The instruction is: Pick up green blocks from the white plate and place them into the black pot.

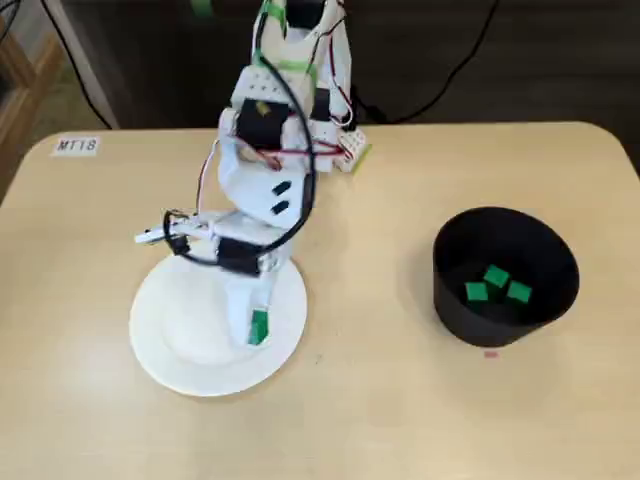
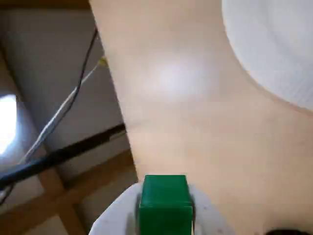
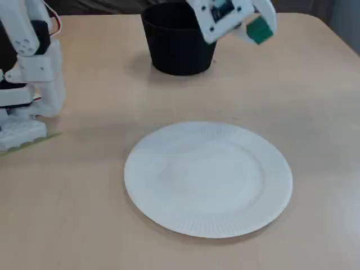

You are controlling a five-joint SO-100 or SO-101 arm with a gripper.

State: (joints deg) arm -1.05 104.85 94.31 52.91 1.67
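**Gripper state.** The gripper (image 1: pixel 257 327) is clamped on one green block (image 3: pixel 260 29). The block hangs clear above the white plate (image 3: pixel 169 185), over the plate's edge nearest the black pot (image 1: pixel 470 325) in a fixed view. Neither fixed view shows any other block on the plate.

**Pot.** The black pot stands well apart from the plate and contains three green blocks (image 1: pixel 497 276) (loosely clustered on its floor).

**Handling.** The block appears to be a small rigid cube, probably light, with flat and likely smooth faces. It should not deform under jaw pressure, but it may slip if it is pinched near an edge. Take hold across two opposite flat faces, centred. In the wrist view the block sits between the white jaws at the bottom of the frame. That region is blurred, so the depth of the grip cannot be confirmed.
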